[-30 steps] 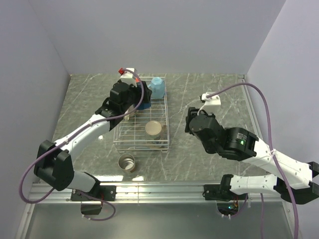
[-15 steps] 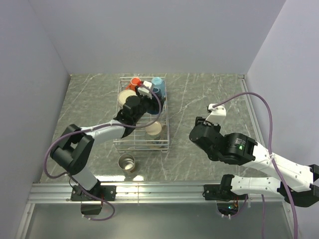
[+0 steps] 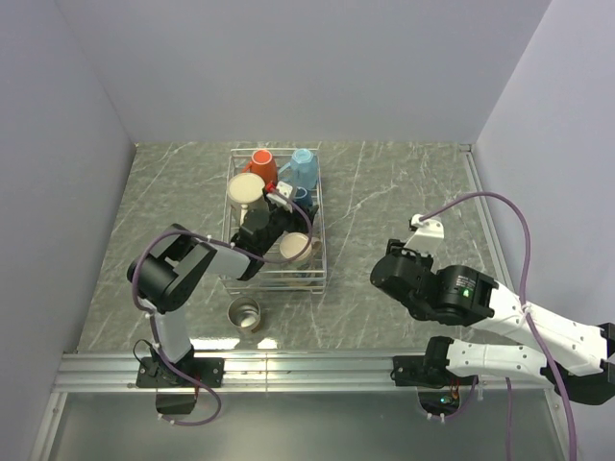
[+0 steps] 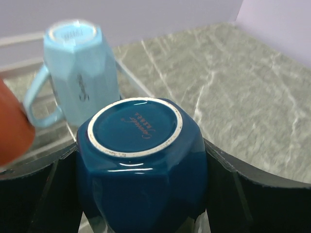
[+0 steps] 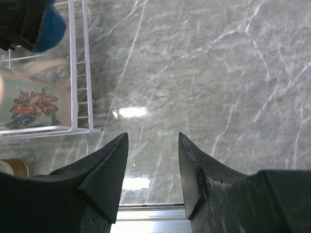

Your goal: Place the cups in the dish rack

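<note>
Table (image 3: 404, 182) lies bare right of dish rack (image 3: 272, 281).

Dark blue cup (image 4: 141, 165) – shiny, white ring on bottom. Light blue cup (image 4: 80, 73), dark writing on side. Orange cup (image 3: 261, 163). Beige cup (image 5: 31, 109) – red and blue picture on side. Steel cup (image 3: 244, 313) silver. Rack (image 3: 279, 280) silver-white. Table (image 5: 218, 73) grey-green, white marble lines. Cable (image 3: 485, 196) purple.

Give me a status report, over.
Left gripper grips inverted dark blue mug at dish rack. Right gripper open, empty. Steel mug outside rack. Nothing blocks it.
</note>
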You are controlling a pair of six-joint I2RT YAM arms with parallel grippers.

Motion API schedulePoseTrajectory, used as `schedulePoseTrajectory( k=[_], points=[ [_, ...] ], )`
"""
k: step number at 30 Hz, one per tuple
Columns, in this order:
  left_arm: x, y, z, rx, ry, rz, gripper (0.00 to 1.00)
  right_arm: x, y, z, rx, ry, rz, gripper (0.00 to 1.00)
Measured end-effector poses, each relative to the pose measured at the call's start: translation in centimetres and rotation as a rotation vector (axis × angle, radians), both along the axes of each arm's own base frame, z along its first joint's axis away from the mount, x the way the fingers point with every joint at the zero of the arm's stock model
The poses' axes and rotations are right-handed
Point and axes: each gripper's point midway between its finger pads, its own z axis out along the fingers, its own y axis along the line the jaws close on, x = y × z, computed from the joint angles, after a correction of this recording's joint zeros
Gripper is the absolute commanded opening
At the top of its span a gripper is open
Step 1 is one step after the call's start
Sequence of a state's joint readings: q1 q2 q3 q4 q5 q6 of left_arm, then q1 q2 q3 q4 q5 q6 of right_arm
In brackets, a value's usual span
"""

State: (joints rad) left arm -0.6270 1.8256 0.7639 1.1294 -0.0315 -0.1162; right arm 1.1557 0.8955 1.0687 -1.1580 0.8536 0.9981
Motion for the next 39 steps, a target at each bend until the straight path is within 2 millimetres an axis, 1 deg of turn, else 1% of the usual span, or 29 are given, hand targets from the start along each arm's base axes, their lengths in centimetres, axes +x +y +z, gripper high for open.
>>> schedulePoseTrajectory(
  k=[2,3,8,9,10,11,12,13,15,16,19,21,22,25,27,28,29,33,39],
  points=[
    [-0.2,0.2,-1.7,0.02,0.028,-0.001,0.0,-0.2,0.0,-0.3,0.005,0.009,0.0,0.52],
    [-0.3,0.2,-1.9,0.026,0.035,-0.002,0.0,-0.2,0.0,-0.4,0.004,0.012,-0.001,0.52],
    [-0.2,0.0,-0.9,-0.001,-0.001,-0.006,0.01,-0.4,0.1,-1.3,-0.006,0.037,0.005,0.51],
    [-0.2,0.0,-0.8,-0.002,-0.003,-0.008,0.07,-0.5,0.2,-1.4,-0.009,0.041,0.006,0.51],
    [-0.3,0.0,-0.8,-0.003,-0.004,-0.009,0.27,-0.4,0.3,-1.5,-0.011,0.043,0.007,0.51],
    [-0.3,0.0,-0.7,-0.004,-0.006,-0.009,0.33,-0.4,0.3,-1.5,-0.014,0.046,0.008,0.51],
    [-0.3,0.0,-0.7,-0.005,-0.008,-0.009,0.36,-0.4,0.4,-1.6,-0.017,0.048,0.008,0.51],
    [-0.4,0.1,-0.7,-0.005,-0.008,-0.01,0.47,-0.4,0.5,-1.7,-0.02,0.05,0.008,0.51],
    [-0.6,0.2,-0.7,-0.003,-0.007,-0.011,0.52,-0.3,0.6,-1.8,-0.023,0.051,0.008,0.51],
    [-0.7,0.2,-0.7,-0.002,-0.007,-0.014,0.59,-0.3,0.6,-1.8,-0.023,0.051,0.008,0.51],
    [-1.0,0.2,-0.8,0.006,-0.01,-0.029,0.69,-0.3,0.6,-1.7,-0.022,0.05,0.008,0.51],
    [-1.3,0.2,-0.9,0.008,-0.009,-0.036,0.72,-0.3,0.6,-1.8,-0.018,0.051,0.005,0.51],
    [-1.4,0.2,-1.0,0.009,-0.007,-0.038,0.76,-0.4,0.6,-1.8,-0.017,0.051,0.004,0.51],
    [-1.6,0.3,-1.0,0.011,-0.006,-0.044,0.84,-0.5,0.4,-2.1,-0.015,0.053,-0.001,0.51],
    [-1.7,0.3,-1.0,0.012,-0.007,-0.048,0.86,-0.5,0.1,-2.2,-0.017,0.055,-0.003,0.51],
    [-1.8,0.2,-1.0,0.013,-0.007,-0.051,0.91,-0.6,0.1,-2.2,-0.015,0.055,-0.005,0.5],
    [-1.8,0.2,-1.0,0.014,-0.008,-0.054,0.99,-0.6,0.1,-2.1,-0.013,0.054,-0.006,0.5],
    [-1.9,0.1,0.4,-0.011,-0.059,-0.059,0.99,-0.6,0.0,-2.1,-0.004,0.053,-0.012,0.5],
    [-2.2,0.4,0.9,-0.021,-0.078,-0.058,0.99,-0.6,0.0,-2.0,0.003,0.051,-0.018,0.5]
  ],
)
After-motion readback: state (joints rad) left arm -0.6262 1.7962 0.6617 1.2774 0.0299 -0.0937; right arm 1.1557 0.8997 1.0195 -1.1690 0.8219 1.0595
